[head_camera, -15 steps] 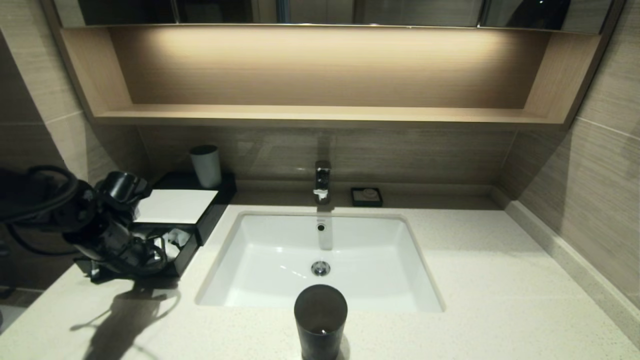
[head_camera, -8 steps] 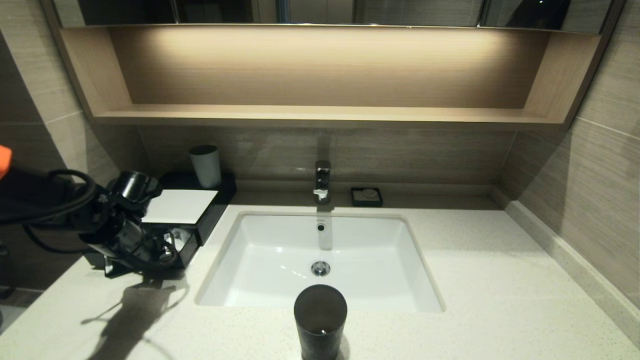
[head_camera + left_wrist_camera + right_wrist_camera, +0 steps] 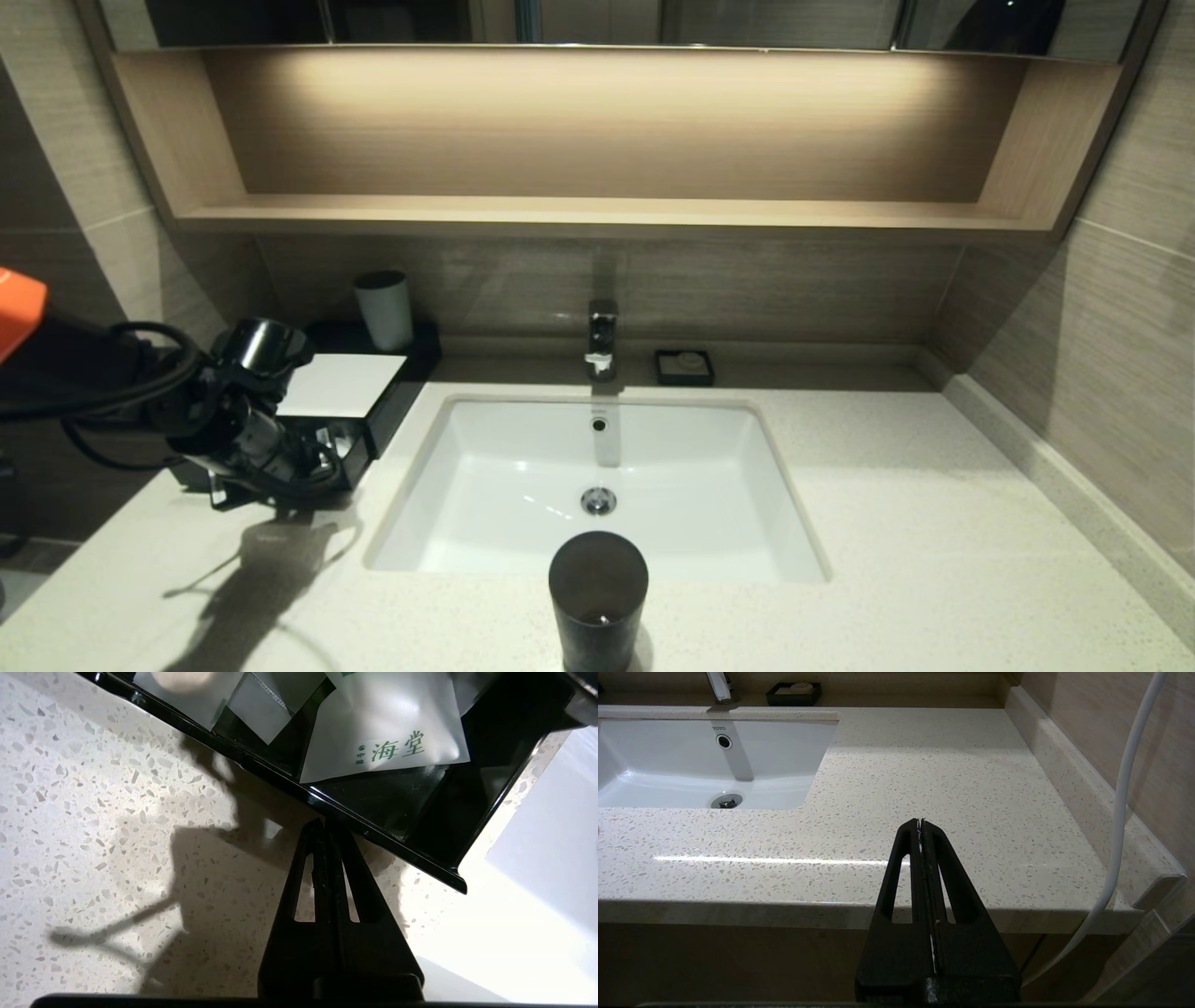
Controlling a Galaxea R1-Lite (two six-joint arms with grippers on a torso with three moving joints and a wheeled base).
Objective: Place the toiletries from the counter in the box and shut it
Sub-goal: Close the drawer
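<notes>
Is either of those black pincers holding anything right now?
No. The left pincer is shut on nothing, its tips at the front edge of the box's tray, packets inside. The right pincer is shut and empty too.

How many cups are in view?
2: a dark cup at the counter's near edge before the basin, and a pale cup behind the box.

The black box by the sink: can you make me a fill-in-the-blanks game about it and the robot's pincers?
1. The left pincer is ____, with its tip at the front edge of the black box's tray.
2. The packets lie ____ the tray.
3. The printing on the nearest packet is coloured ____.
4. The right pincer, parked off the counter, holds ____.

Missing words: shut; inside; green; nothing
</notes>
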